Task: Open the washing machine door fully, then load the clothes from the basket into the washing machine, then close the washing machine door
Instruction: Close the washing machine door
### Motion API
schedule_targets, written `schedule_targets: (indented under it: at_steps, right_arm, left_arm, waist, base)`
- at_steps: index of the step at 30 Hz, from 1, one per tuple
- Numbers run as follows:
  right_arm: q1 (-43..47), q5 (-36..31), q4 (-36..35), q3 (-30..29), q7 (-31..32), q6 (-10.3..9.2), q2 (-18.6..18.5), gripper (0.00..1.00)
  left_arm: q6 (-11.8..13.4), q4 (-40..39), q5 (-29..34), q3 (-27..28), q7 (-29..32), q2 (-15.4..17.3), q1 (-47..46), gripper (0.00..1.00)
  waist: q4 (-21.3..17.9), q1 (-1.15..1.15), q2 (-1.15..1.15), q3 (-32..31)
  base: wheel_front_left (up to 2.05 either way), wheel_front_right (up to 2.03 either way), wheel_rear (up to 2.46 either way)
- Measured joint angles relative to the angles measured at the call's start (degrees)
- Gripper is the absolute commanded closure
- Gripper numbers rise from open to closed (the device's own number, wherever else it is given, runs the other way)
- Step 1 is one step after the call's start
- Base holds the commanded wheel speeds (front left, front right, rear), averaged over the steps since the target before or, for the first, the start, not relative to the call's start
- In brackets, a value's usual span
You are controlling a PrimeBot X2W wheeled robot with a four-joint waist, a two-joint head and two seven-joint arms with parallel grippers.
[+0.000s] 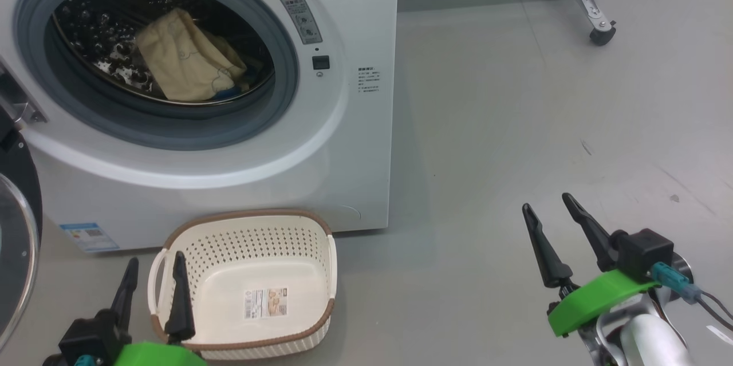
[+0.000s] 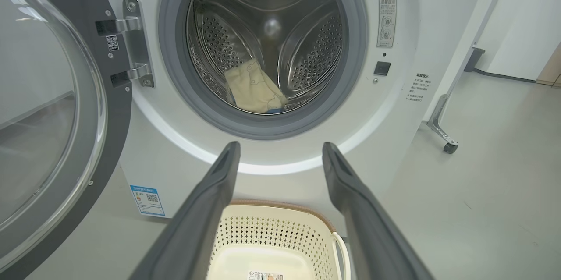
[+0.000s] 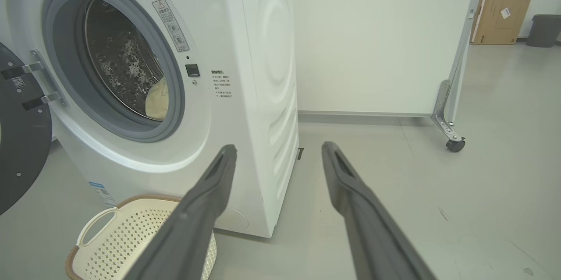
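Left jaws stand spread as wide as they go and hold nothing. Their two long dark fingers (image 1: 180, 297) rise at the near left of the head view, the right one crossing the left handle of the small cream plastic basket (image 1: 257, 243) with perforated sides and a brown woven-look rim. Whether that finger touches the basket I cannot tell. Right jaws are likewise fully apart and empty, their dark fingers (image 1: 544, 251) above the grey floor (image 1: 515, 125), well to the right of the basket.

The basket sits on the floor just in front of the big white front-loading washing machine (image 1: 355, 142), below its opening, and its bottom shows a printed label (image 1: 266, 302). The large round glossy black door (image 1: 17, 228), with its bulging clear glass bowl, hangs swung wide open on metal hinges (image 2: 133, 43) at the machine's left. Inside the shiny steel drum (image 2: 307, 43), ringed by a grey gasket (image 1: 172, 128), a pale cream-yellow soft fabric piece (image 1: 183, 62) with thin dark line drawings and a small blue part at its lower edge rests on the drum's bottom. A blue label (image 1: 89, 236) sits low on the machine's front at the left. At the far right a white panel (image 3: 372, 39) stands on a wheeled metal foot (image 1: 600, 31). Beyond it, in the right wrist view, are a brown cardboard box (image 3: 504, 8) and a dark bin (image 3: 543, 30).
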Motion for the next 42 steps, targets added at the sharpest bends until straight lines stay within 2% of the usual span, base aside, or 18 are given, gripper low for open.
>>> schedule_targets:
  at_steps: [26, 33, 42]
  right_arm:
    - [-0.01, -0.43, 0.44, -0.18, 0.00, 0.00, 0.00, 0.00]
    - [-0.07, -0.43, 0.53, -0.62, 0.00, 0.00, 0.01, 0.00]
    - [-0.07, -0.43, 0.79, -0.62, 0.00, 0.00, 0.02, 0.00]
  left_arm:
    - [-0.23, 1.76, -0.47, 0.98, 0.00, -1.22, -0.38, 0.00]
    - [-0.46, 2.53, -1.32, 0.89, 0.00, -1.15, -1.42, 0.00]
    - [-0.63, 2.93, -1.70, 0.67, 0.00, -1.15, -1.55, 0.00]
  waist:
    - [0.22, 0.00, 0.00, 0.27]
    - [0.39, 0.01, 0.00, 0.35]
    - [0.70, 0.00, 0.00, 0.05]
  base:
    - [-0.04, 0.02, 0.02]
    - [-1.15, 0.91, 0.23]
    - [-2.02, 1.98, 0.04]
